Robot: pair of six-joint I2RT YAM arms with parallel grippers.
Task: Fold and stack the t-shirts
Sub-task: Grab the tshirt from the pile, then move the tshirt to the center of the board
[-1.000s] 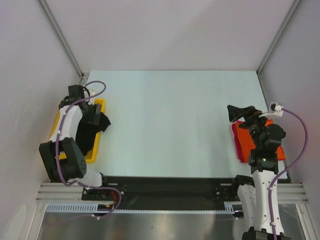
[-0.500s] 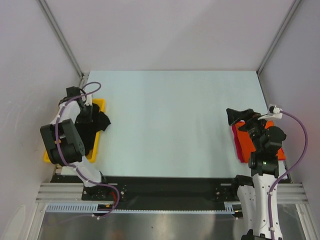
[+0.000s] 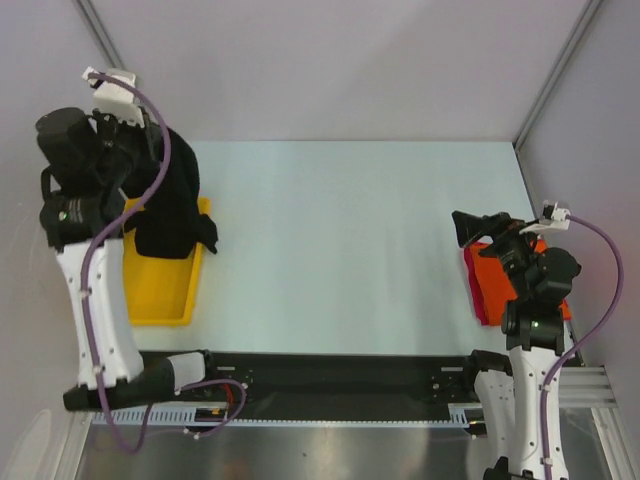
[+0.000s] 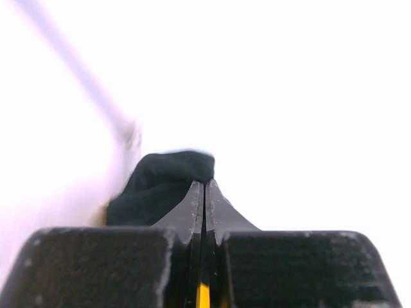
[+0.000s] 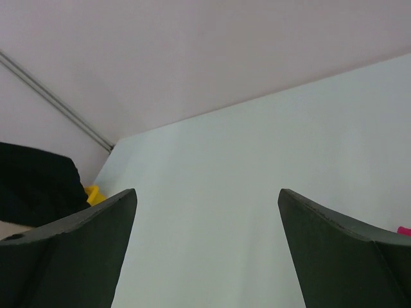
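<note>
**Left gripper [image 4: 204, 187] clamped on the black tee [image 3: 170, 205], up over the tray**

Left gripper's fingers were pressed tight together w/ black cloth pinched btwn them, and the wrist cam showed basically no gap. The left arm was raised high at the far left corner, and the black tee hung down from it in one long bunched drape. Bottom of the tee reached over the far end of the yellow tray [image 3: 160, 290]. Couldn't tell if it touched the tray or just dangled above it.

Right gripper [image 3: 468, 228] was spread wide w/ nothing btwn the fingers, pointing left across the table [image 3: 340, 230]. It sat just by the far left corner of the orange-red tees [image 3: 488, 278]. Those lay in a flat pile at the table's right edge, partly hidden under the right arm. A sliver of pink [image 5: 404, 230] showed at the right edge of the right wrist cam. Black tee and the pile were well apart, on opposite sides of the table.
</note>
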